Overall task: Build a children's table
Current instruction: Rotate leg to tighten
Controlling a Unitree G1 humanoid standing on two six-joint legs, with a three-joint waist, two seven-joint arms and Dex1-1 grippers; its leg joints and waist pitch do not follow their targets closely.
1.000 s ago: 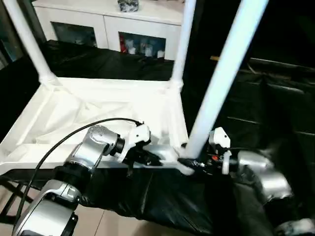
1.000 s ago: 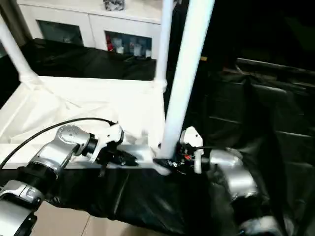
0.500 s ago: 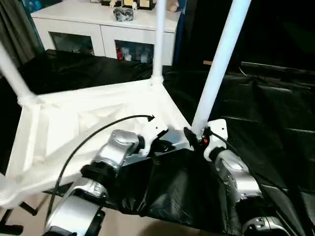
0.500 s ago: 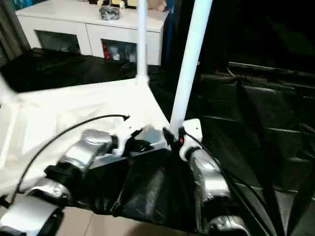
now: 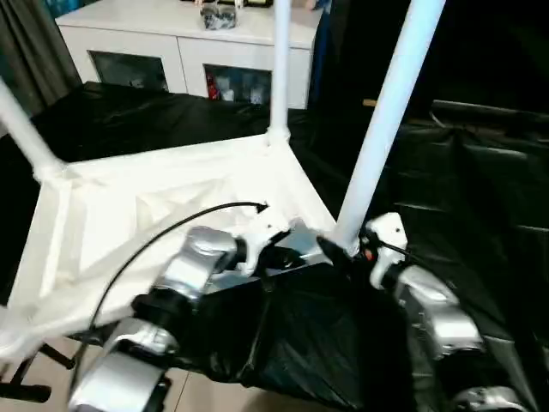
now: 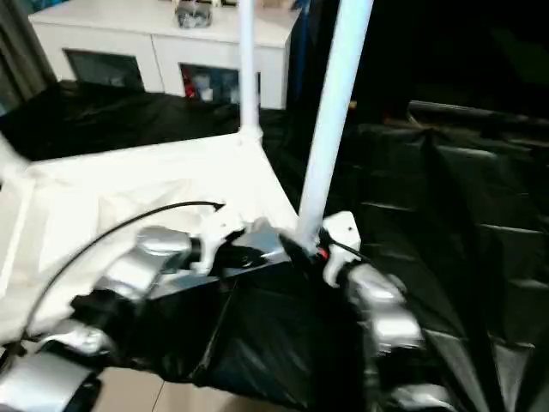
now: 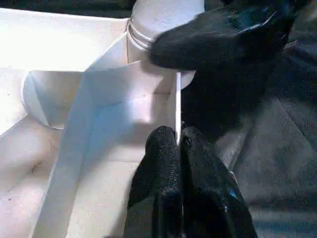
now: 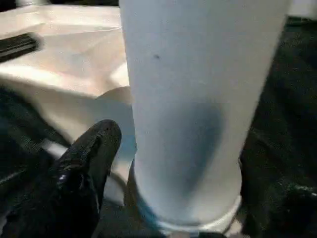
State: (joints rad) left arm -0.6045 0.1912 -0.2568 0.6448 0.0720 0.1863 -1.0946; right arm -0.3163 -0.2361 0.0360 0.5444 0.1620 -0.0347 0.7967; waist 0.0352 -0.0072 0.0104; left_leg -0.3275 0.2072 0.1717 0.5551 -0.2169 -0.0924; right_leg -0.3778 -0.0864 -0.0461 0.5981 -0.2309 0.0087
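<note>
- At tabletop (image 5: 154, 206) near corner: left gripper (image 7: 179, 141) pinched on rim; keep clamped
- Right gripper (image 5: 336, 251) jaws spread round leg (image 5: 382, 129) base, grip uncertain; keep leg upright in socket (image 7: 163, 20)

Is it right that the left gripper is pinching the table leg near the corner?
Not quite. The left gripper is pinching the thin edge wall of the tabletop near the corner, not the leg. The left wrist view shows its fingers shut on that rim.
</note>
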